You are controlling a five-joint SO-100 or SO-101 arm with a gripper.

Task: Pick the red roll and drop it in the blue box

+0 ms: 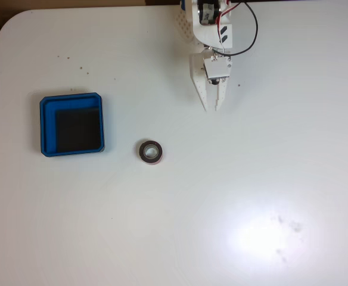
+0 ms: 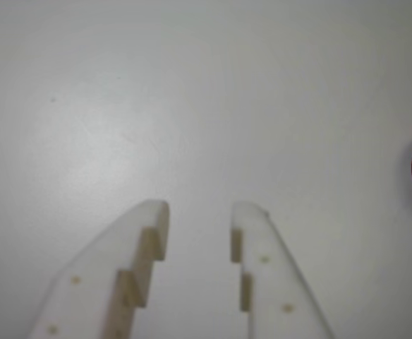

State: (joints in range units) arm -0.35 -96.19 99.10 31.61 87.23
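Just right of the blue box [image 1: 72, 125], in the overhead view, you have the red roll [image 1: 151, 152] lying flat on its side face, hollow centre up, apart from the tray's rim. That leaves its edge free for a pinch from above, I judge. Your gripper [image 1: 210, 108] hangs up and to the right of the roll, well apart from it, jaws parted with nothing between them. The white table [image 1: 251, 196] is bare around them, glare low right.
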